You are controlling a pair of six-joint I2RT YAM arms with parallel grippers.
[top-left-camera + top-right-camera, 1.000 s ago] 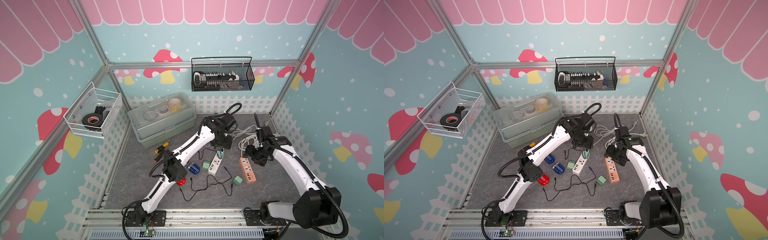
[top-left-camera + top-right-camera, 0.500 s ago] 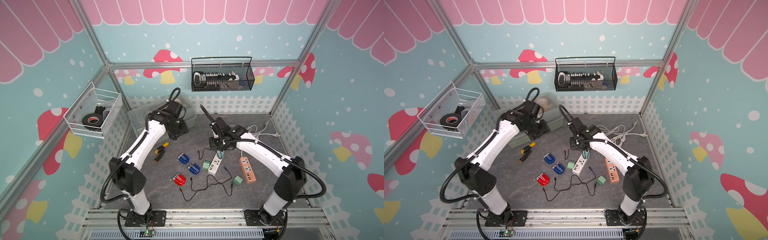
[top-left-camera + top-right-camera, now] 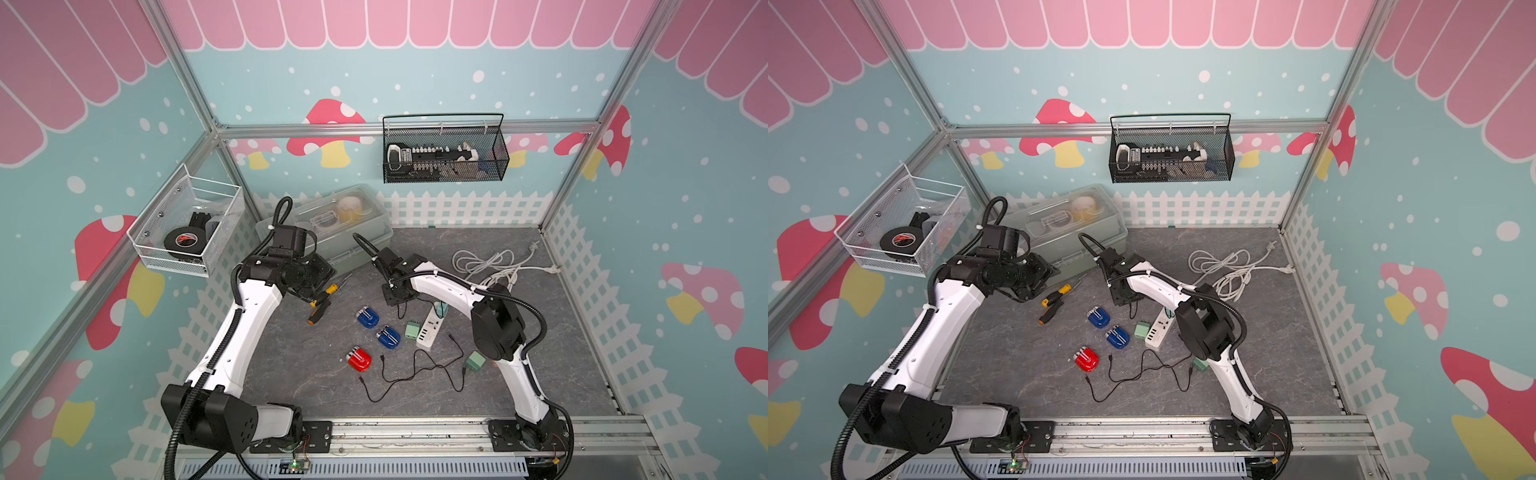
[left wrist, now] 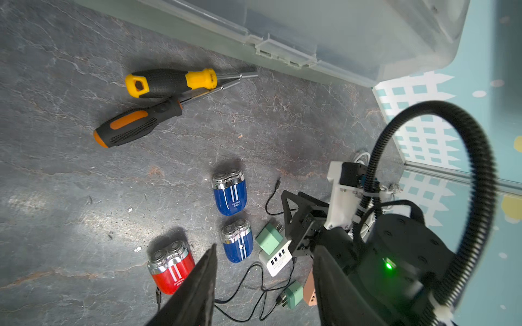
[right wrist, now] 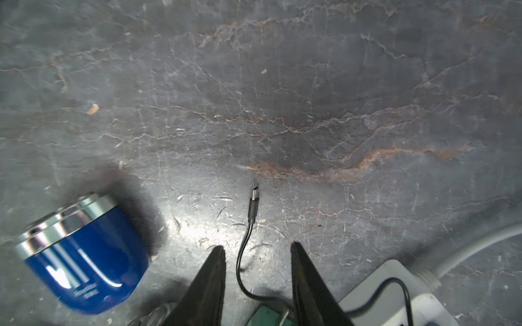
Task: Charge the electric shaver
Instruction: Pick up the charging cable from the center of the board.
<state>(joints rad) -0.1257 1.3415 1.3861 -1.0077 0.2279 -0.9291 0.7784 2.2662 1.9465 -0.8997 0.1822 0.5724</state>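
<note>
Three shavers lie flat on the grey table, none plugged in.
- Blue shaver (image 5: 84, 262): just beside the right gripper (image 5: 257, 246), on its left, not touching it. The right wrist view shows only this one. Both top views also show the second blue shaver (image 3: 388, 337) and the red shaver (image 3: 360, 360), each farther from that gripper, toward the bases.
- Right gripper: jaws parted, low over the table, nothing clamped. A thin black cable (image 5: 243, 271) runs loose between the fingers, and its small plug (image 5: 254, 203) lies just ahead of the tips. The top views hide this; there the gripper's body covers the plug.
- White power strip (image 5: 389, 296) sits to the right of the right gripper, toward the bases. A green adapter (image 5: 265, 316) lies under its fingers.
- Left gripper (image 4: 264, 251): fingers spread, empty, raised above the table. All three shavers lie ahead of it, the red one nearest a finger's tip.
- The left wrist view alone shows a peach-coloured edge (image 4: 309, 288) beside the second green adapter (image 4: 293, 295). In the top views the right arm covers it.
- Two screwdrivers, yellow-handled (image 4: 169, 83) and orange-handled (image 4: 135, 127), lie touching, near the left gripper, by the clear plastic box (image 4: 339, 34).
- A coiled white cord (image 3: 490, 266) lies well apart, beyond the right arm; only the top views show it clearly.
</note>
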